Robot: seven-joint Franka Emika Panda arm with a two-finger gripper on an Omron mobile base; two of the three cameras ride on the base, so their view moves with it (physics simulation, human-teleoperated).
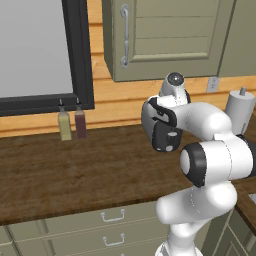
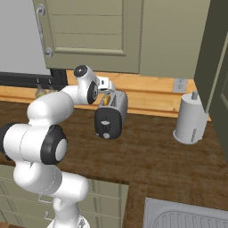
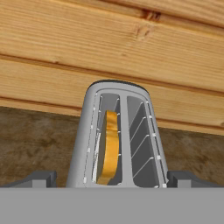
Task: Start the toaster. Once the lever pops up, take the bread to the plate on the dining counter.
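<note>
- The dark wood-grain countertop (image 2: 151,147) runs under everything here, with a pale plank backsplash (image 3: 109,43) behind it and grey-green wall cabinets (image 2: 93,31) overhead. Drawers (image 1: 95,225) with little handles sit below the front edge.
- A big dark-framed window (image 1: 35,50) is off to the left in the left base view.
- A ribbed steel sink drainboard (image 2: 187,218) pokes in at the bottom right of the right base view.
- The arm reaches forward over the counter, and the hand sits right above the toaster (image 2: 110,116).
- The toaster is a rounded silver box standing on the counter close to the backsplash, black end panel with the round grey knob facing the base. In the left base view the arm hides most of it.
- A pale grey upright cylinder (image 2: 190,118) with a top knob stands well to the right of the toaster, near a wall outlet (image 2: 180,84).
- Two bottles against the wall under the window: a yellowish one (image 1: 64,125) and a dark red one (image 1: 80,122) just beside it.
- The gripper (image 3: 111,179) looks down the length of the toaster's top, jaws spread as wide as they go, one tip on each side of the toaster body, holding nothing.
- The bread (image 3: 109,148) stands on edge in the left slot as the hand view shows it, straight ahead of the gripper and between the fingertips' lines. The other slot has just its wire guides.
</note>
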